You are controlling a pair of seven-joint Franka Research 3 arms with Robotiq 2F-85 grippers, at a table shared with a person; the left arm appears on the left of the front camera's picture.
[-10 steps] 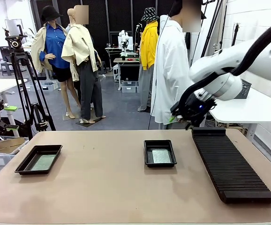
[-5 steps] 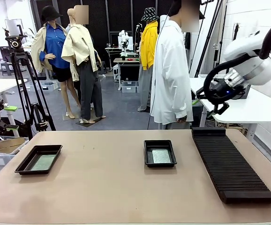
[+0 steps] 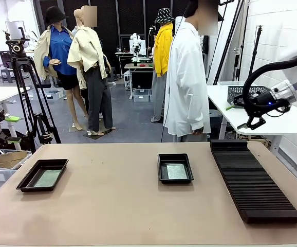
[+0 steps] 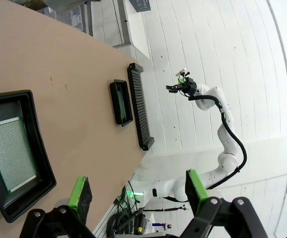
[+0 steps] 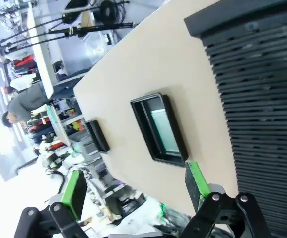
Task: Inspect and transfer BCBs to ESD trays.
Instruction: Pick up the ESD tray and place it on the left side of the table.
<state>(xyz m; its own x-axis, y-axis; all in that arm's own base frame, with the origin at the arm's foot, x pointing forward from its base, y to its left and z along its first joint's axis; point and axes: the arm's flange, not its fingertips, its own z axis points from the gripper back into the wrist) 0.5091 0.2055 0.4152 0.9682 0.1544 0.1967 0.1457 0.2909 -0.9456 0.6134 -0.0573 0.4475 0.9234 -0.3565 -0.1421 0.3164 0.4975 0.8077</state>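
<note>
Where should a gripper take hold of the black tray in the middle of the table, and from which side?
Probably the middle tray by its raised rim, from above: one finger inside a long wall, one outside. The BCB lies flat on its floor, and the rack stands beside its right, so the left wall seems freer.

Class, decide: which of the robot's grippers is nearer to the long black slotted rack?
The right gripper: it hangs above the slotted rack's far end. The left gripper hovers left of the far-left tray, across the table.
</note>
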